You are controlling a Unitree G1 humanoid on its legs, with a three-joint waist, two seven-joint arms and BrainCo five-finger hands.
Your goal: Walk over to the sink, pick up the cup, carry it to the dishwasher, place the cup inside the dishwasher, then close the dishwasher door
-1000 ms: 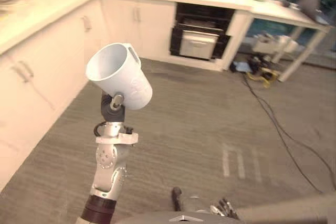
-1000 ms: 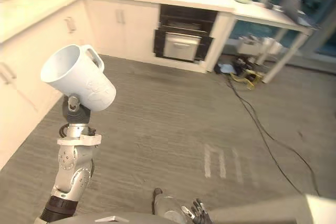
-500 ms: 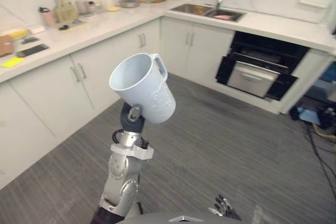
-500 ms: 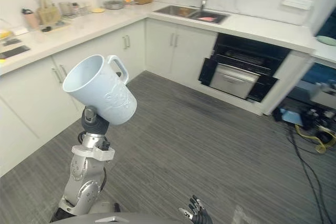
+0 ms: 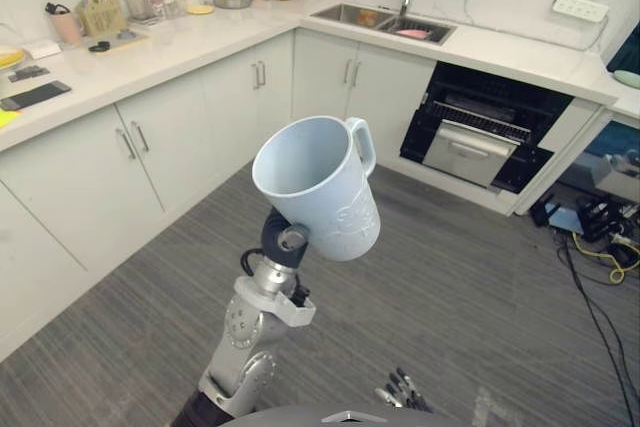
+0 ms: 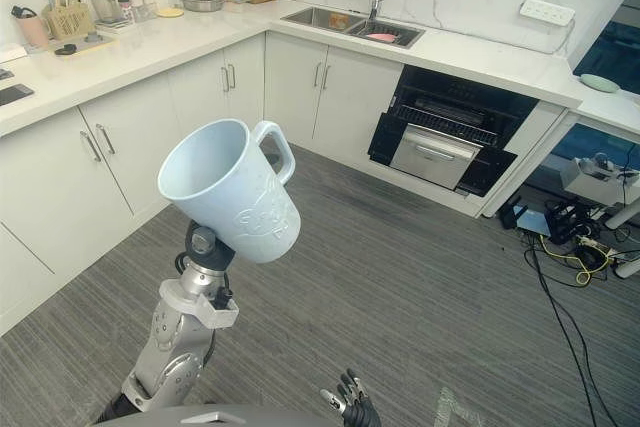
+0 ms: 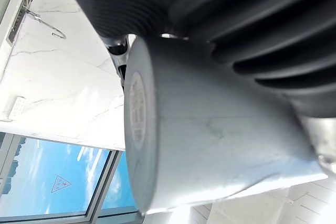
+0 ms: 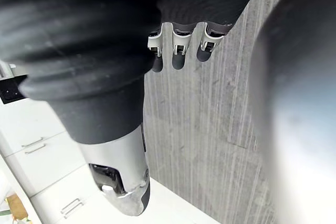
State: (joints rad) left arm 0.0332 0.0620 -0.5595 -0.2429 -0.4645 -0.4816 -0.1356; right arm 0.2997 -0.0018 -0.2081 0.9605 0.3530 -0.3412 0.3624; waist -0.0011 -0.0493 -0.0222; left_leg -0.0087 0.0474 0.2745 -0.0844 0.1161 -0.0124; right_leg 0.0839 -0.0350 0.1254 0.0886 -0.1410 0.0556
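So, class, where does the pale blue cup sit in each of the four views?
Left eye view: cup at centre, tilted, mouth up-left, handle upper right.
Right eye view: cup left of centre, same tilt.
Left wrist view: cup side and base, very close.
Right wrist view: cannot tell; right hand over grey floor.
Shared landmark: sink, beyond the cup in both eye views.

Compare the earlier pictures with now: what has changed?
The camera swung left, bringing more of the counter beside the sink into view. Nothing was taken or released. The cup stays raised on the left robot hand; the right robot hand stays low, open.
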